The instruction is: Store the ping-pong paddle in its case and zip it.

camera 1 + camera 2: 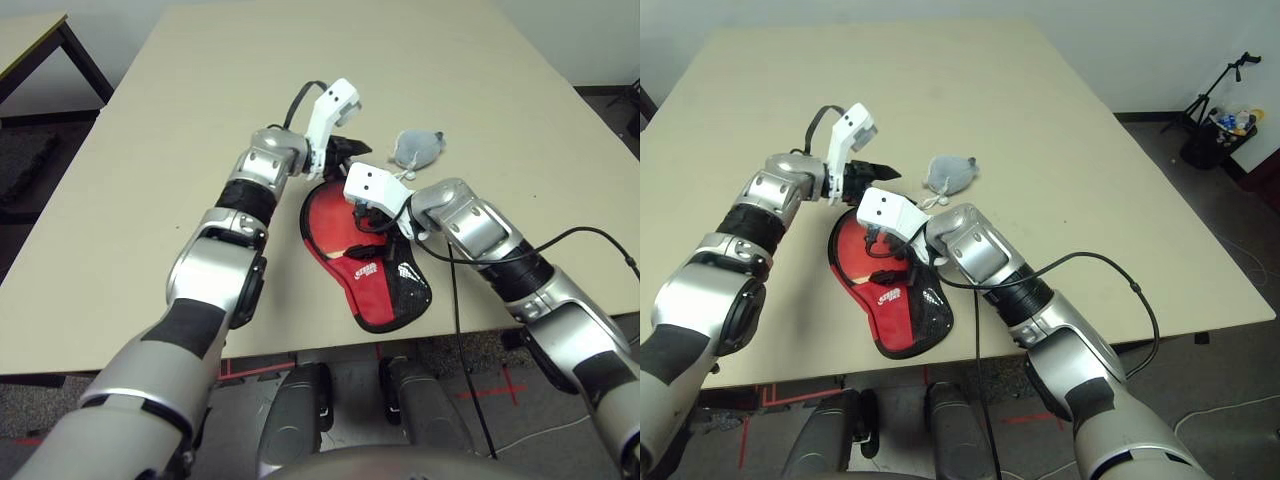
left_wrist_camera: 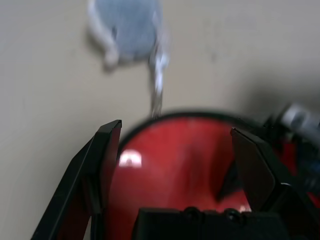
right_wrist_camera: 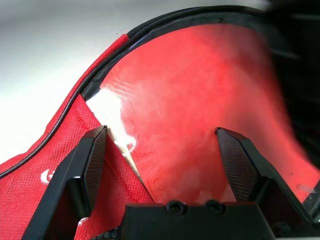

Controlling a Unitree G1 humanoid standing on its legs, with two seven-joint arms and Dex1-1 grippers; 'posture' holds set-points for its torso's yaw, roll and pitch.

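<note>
With the ping-pong paddle point(image 3: 175, 100) wholly inside the red case point(image 1: 373, 298), insertion seems done; the left gripper point(image 2: 176, 145) at the case's far end and right gripper point(image 3: 161, 135) above its middle are spread, and the next move likely calls for zipping the case.

The table point(image 1: 1040, 170) is the pale surface under everything. On it lies a small grey pouch point(image 1: 952, 174) with a white cord point(image 1: 934, 200). Beyond the table's edge, on the robot's right, a black bin point(image 1: 1210, 142) stands on the dark floor point(image 1: 1230, 270), a black tripod point(image 1: 1220, 88) beside it.
</note>
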